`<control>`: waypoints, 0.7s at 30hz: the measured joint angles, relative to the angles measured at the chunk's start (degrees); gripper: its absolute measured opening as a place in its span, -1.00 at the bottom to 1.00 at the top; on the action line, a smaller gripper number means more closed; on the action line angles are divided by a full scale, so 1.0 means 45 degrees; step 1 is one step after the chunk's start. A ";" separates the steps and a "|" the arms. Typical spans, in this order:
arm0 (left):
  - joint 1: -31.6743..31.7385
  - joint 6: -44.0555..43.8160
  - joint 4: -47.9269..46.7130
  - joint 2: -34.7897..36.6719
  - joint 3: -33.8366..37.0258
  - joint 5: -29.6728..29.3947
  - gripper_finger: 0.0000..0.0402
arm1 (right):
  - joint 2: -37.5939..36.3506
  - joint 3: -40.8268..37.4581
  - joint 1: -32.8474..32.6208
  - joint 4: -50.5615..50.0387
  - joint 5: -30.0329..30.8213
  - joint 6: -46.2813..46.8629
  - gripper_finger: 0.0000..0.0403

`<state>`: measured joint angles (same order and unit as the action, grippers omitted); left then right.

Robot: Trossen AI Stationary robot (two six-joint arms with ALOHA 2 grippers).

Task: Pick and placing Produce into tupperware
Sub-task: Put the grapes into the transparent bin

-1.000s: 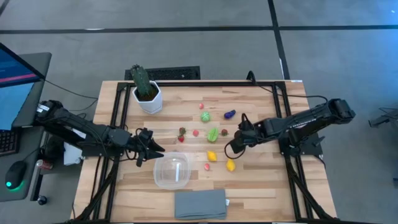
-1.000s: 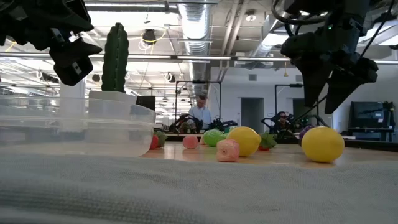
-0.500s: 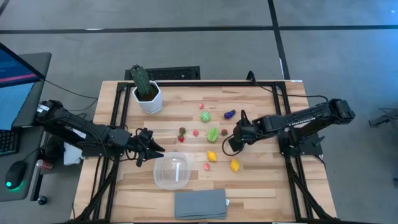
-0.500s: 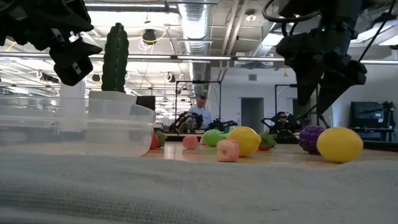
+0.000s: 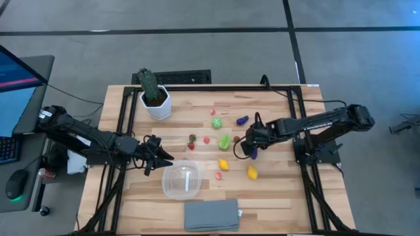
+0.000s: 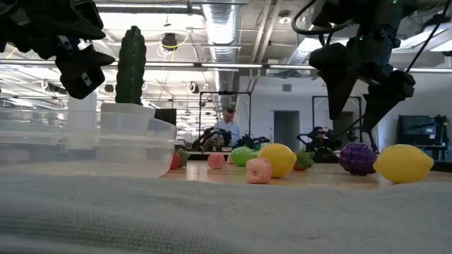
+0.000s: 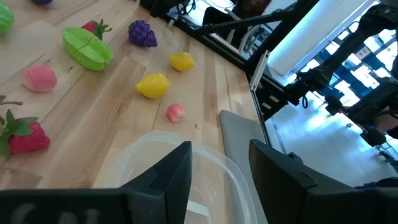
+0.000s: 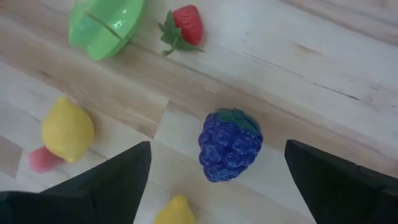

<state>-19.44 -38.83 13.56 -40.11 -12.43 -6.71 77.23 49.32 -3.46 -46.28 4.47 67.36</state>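
The clear tupperware point(image 5: 182, 181) sits on the table's near middle and holds nothing. Produce lies scattered to its far right: purple grapes point(image 8: 230, 144), two yellow lemons point(image 5: 252, 173) point(image 5: 224, 164), a pink piece point(image 5: 218, 176), a green piece point(image 5: 225, 141), strawberries point(image 8: 185, 23). My right gripper point(image 5: 251, 147) hangs open above the grapes point(image 6: 358, 158), its fingers on either side of them and touching nothing. My left gripper point(image 5: 159, 158) waits open over the tupperware's left rim point(image 7: 186, 186).
A cactus in a white pot point(image 5: 154, 95) stands at the far left. A grey folded cloth point(image 5: 211, 214) lies at the near edge in front of the tupperware. More produce point(image 5: 216, 122) point(image 5: 243, 120) lies toward the far side. Black frame rails point(image 5: 289, 92) border the table.
My right gripper has moved a little toward the far edge, staying open. The yellow lemon below it has rolled toward the table's right edge, uncovering the purple grapes in the low view. The left arm has kept still.
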 joint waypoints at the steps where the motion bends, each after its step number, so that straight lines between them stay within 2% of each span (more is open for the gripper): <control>1: 0.0001 0.0000 -0.0032 -0.0003 0.0000 -0.0002 -0.26 | 0.0005 0.0000 0.0005 0.0004 0.0000 0.0023 0.97; 12: -0.0001 0.0000 -0.0141 0.0002 0.0000 -0.0031 -0.26 | 0.1680 -0.0010 -0.0058 -0.0036 -0.0694 -0.0278 0.87; 21: 0.0003 0.0021 -0.0233 0.0002 0.0005 -0.0031 -0.26 | 0.1860 -0.0010 0.0030 0.0088 -0.0593 -0.0309 0.87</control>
<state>-19.43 -38.73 12.52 -40.10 -12.40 -6.85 85.60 49.28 -3.33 -45.89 1.80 65.97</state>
